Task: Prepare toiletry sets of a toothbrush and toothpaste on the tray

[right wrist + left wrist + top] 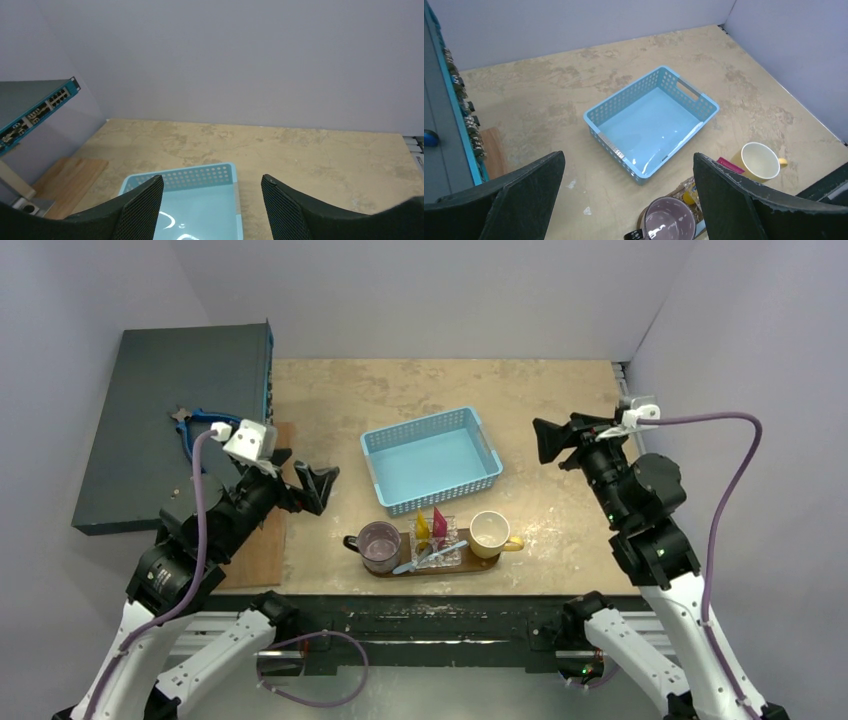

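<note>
I've got tan desk [560, 510], blue mesh basket [447, 495] mid-desk, dark brown oblong wooden tray [487, 562] at near edge. Left claw [322, 488], right claw [542, 443] spread wide, empty. Pale slim toothbrush [432, 557], yellow toothpaste tube [423, 529], pink toothpaste tube [439, 523] on tray.

White arms [690, 632] with black joints trail purple cables [700, 420].

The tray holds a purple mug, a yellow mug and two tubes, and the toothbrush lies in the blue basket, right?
No. The toothbrush lies on the tray too, between the purple mug and yellow mug, by the tubes; the basket is empty. The top view shows it.
</note>
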`<state>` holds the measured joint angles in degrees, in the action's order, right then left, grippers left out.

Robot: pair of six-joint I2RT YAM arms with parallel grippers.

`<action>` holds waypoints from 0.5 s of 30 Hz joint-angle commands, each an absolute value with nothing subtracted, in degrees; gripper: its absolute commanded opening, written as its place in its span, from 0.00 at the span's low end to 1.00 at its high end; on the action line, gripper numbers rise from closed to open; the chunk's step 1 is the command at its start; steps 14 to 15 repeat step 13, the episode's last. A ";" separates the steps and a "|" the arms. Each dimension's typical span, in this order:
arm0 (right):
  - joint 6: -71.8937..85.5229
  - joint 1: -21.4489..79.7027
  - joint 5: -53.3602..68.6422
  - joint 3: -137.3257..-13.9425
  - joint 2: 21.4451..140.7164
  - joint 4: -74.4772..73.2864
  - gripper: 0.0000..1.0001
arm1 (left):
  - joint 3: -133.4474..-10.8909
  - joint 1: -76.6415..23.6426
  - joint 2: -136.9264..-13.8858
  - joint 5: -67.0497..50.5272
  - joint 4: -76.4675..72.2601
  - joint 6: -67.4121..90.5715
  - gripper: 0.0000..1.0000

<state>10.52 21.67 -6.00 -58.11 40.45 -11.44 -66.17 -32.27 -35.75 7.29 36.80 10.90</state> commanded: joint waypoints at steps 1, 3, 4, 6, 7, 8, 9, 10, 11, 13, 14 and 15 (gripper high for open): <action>10.56 21.61 -2.46 -55.56 36.70 -6.06 0.74 | -63.25 -31.99 -33.01 2.57 32.72 10.22 1.00; 10.56 21.61 -1.91 -54.59 35.58 -5.34 0.74 | -62.04 -31.99 -32.31 1.98 31.68 10.64 1.00; 10.56 21.61 -1.66 -54.41 35.25 -5.24 0.74 | -61.77 -31.98 -32.11 1.63 31.53 10.71 1.00; 10.56 21.58 -1.54 -54.15 35.05 -5.25 0.74 | -61.70 -31.99 -32.08 1.07 31.50 10.80 1.00; 10.56 21.56 -1.46 -54.14 35.02 -5.27 0.74 | -61.66 -31.99 -32.08 0.68 31.47 10.72 1.00; 10.56 21.59 -1.29 -54.14 35.06 -5.21 0.74 | -61.69 -31.98 -32.15 0.32 31.58 10.41 1.00; 10.56 21.62 -1.17 -54.14 35.08 -5.11 0.74 | -61.72 -31.97 -32.10 0.27 31.68 10.20 1.00; 10.13 21.55 -1.10 -54.14 35.07 -4.98 0.80 | -61.73 -31.99 -31.96 0.26 31.66 10.38 1.00; 10.20 21.54 -0.95 -54.01 35.15 -4.73 0.82 | -61.59 -31.95 -31.72 0.40 31.54 10.49 1.00; 10.49 21.60 -0.25 -53.80 35.30 -4.31 0.82 | -61.35 -31.99 -30.99 1.58 31.38 10.94 1.00; 10.49 21.60 -0.25 -53.80 35.30 -4.31 0.82 | -61.35 -31.99 -30.99 1.58 31.38 10.94 1.00; 10.49 21.60 -0.25 -53.80 35.30 -4.31 0.82 | -61.35 -31.99 -30.99 1.58 31.38 10.94 1.00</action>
